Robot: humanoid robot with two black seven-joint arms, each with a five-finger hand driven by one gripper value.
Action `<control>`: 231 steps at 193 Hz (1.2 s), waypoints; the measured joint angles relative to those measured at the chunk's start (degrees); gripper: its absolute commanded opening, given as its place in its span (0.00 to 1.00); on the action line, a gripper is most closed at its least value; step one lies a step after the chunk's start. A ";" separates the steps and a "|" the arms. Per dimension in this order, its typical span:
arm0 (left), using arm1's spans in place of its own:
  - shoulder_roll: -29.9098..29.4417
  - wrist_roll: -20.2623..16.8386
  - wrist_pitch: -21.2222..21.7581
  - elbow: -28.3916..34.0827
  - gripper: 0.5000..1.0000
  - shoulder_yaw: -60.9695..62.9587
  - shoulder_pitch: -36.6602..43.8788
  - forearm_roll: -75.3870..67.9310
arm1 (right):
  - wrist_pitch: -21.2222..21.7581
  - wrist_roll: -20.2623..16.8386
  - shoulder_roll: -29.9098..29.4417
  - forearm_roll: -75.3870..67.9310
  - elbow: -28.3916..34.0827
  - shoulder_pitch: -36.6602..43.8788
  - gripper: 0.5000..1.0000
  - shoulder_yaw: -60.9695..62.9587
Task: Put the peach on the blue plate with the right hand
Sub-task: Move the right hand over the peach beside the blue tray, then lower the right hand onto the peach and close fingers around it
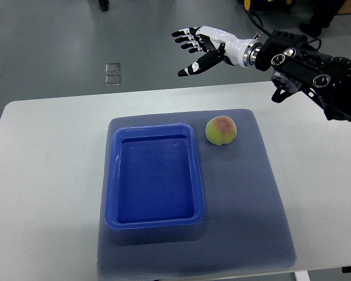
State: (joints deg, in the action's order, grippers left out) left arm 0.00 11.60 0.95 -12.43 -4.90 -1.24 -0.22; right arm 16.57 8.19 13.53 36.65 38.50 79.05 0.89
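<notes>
Above far tabletop (47, 152) edge, right robot hand (200, 48) hovers, fingers spread, empty — approach step. Peach (222, 129) just beside blue plate (113, 175), ungrasped. Next: descend, wrap peach.

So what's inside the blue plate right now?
Nothing shows inside the blue plate; its floor is bare. The peach sits outside on the grey mat, with the right hand open above.

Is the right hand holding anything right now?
No. The right hand hangs open, fingers spread; the round yellow-pink peach lies untouched on the grey mat.
</notes>
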 measured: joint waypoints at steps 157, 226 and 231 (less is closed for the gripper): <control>0.00 0.00 0.00 0.04 1.00 -0.09 0.01 0.05 | 4.43 -7.67 -1.31 10.16 7.14 8.86 0.86 -28.86; 0.00 0.00 -0.02 0.05 1.00 -0.10 0.01 0.05 | 0.88 -7.25 -3.23 10.63 5.44 4.24 0.86 -28.81; 0.00 0.00 -0.02 0.05 1.00 -0.09 0.01 0.05 | 0.68 -7.20 -3.30 10.66 5.35 4.03 0.86 -28.85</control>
State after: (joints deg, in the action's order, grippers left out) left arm 0.00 11.60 0.93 -12.39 -4.99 -1.23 -0.17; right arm 17.25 0.99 10.23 47.31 43.85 83.08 -27.96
